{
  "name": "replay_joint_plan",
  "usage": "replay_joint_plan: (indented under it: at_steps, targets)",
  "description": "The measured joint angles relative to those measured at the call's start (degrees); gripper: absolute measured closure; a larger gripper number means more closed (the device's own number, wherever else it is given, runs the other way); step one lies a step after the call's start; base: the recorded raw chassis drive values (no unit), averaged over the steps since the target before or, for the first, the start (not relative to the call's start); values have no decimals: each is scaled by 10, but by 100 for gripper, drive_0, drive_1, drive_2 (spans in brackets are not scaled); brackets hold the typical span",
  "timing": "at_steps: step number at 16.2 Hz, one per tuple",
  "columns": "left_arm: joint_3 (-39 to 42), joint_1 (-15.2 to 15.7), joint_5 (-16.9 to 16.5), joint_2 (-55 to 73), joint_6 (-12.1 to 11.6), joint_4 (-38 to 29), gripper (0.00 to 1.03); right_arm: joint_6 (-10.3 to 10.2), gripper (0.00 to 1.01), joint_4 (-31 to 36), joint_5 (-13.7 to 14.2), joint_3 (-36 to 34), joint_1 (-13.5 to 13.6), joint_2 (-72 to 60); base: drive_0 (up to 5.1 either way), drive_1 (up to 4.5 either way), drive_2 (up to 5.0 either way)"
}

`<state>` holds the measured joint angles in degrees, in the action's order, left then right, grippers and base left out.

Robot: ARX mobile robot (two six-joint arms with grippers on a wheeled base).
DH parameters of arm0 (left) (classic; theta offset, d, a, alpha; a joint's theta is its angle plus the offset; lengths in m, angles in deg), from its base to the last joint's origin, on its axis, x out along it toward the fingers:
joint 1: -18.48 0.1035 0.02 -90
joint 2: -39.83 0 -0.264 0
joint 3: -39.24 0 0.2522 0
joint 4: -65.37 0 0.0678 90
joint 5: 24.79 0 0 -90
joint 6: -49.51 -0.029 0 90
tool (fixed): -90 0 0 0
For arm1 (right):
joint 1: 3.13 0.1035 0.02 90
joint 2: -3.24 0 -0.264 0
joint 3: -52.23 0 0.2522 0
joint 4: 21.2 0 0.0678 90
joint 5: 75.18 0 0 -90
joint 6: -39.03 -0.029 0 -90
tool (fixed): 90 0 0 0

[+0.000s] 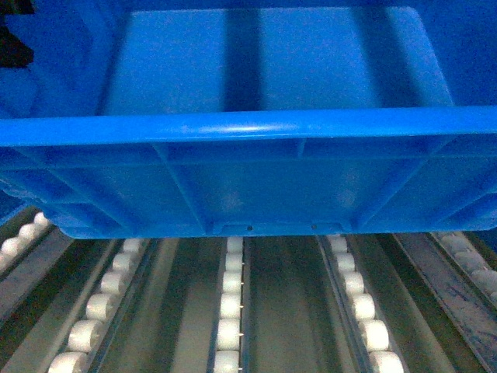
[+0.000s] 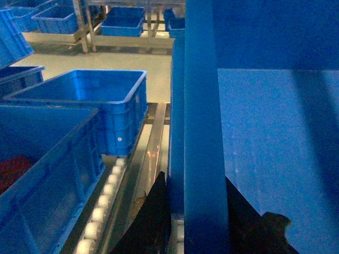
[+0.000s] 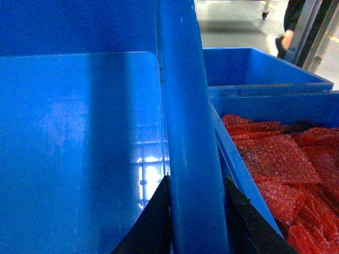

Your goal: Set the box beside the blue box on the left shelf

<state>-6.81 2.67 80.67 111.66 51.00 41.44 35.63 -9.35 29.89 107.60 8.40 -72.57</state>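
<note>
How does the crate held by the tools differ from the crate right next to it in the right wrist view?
The held box has a bare floor; the neighbouring crate is filled with red bubble-textured sheets. The held box has the right tool straddling its rim; nothing grips the neighbouring crate. Both are bright blue, open-topped plastic.

The box (image 1: 248,167) fills the head view, running off its left, right and far edges, and hides most of both arms and the far stretch of the left shelf (image 1: 233,318). In the wrist views, each gripper is cut off by the near edge, and a figure (image 3: 288,26) at far right is cropped and blurred.
</note>
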Motion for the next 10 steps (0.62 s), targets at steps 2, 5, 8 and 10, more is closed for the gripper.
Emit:
replay_joint_plan:
  at_steps: [2,5,8,10]
  targets:
    - [0,0,0,0,0,0,86,0,81,0,0,0,0,0,10,441,-422]
    - [0,0,0,0,0,0,86,0,81,0,0,0,0,0,10,441,-422]
    - [0,0,0,0,0,0,86,0,81,0,0,0,0,0,10,441,-422]
    - [0,0,0,0,0,0,86,0,81,0,0,0,0,0,10,441,-422]
